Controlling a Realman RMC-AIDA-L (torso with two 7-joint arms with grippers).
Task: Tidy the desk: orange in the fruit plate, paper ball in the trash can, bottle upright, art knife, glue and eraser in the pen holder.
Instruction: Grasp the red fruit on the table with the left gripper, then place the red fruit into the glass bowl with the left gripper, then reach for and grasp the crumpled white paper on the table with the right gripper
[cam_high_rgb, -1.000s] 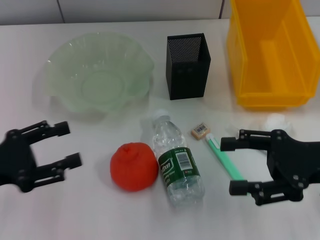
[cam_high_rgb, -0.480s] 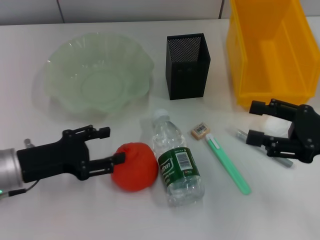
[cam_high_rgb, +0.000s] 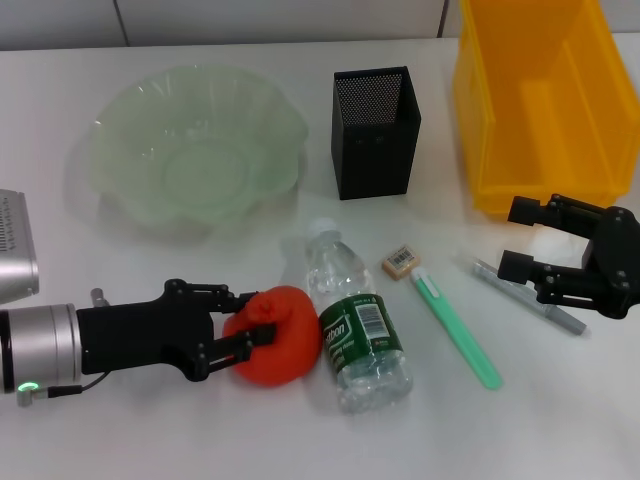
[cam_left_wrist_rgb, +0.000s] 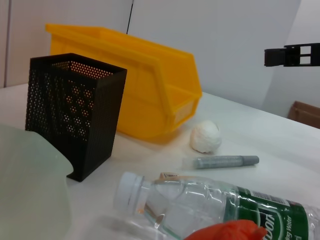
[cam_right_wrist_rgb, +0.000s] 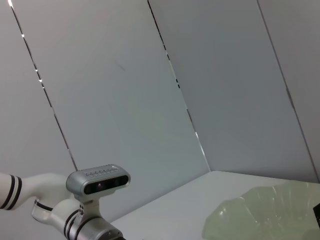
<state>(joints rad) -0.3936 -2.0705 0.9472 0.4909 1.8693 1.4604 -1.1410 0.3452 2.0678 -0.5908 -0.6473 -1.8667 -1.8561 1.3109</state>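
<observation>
The red-orange orange (cam_high_rgb: 285, 335) lies on the table against the lying bottle (cam_high_rgb: 355, 325). My left gripper (cam_high_rgb: 252, 322) is open, its fingers either side of the orange's left part. The bottle (cam_left_wrist_rgb: 215, 200) and a bit of orange (cam_left_wrist_rgb: 225, 232) also show in the left wrist view. My right gripper (cam_high_rgb: 510, 238) is open near the yellow trash can (cam_high_rgb: 540, 110), covering the paper ball in the head view. The paper ball (cam_left_wrist_rgb: 206, 136) shows in the left wrist view beside the grey glue (cam_left_wrist_rgb: 225, 161). Eraser (cam_high_rgb: 401, 261), green art knife (cam_high_rgb: 455, 325) and glue (cam_high_rgb: 530, 295) lie on the table. The fruit plate (cam_high_rgb: 120, 130) and pen holder (cam_high_rgb: 375, 140) stand behind.
The pen holder (cam_left_wrist_rgb: 75, 110) and trash can (cam_left_wrist_rgb: 140, 85) stand close together at the back. The table runs on below the bottle and my left arm. The right wrist view shows the fruit plate (cam_right_wrist_rgb: 265, 210), walls, the table and my left arm with its camera.
My left gripper moved right until its fingers straddle the orange. My right gripper moved back toward the trash can, uncovering the glue.
</observation>
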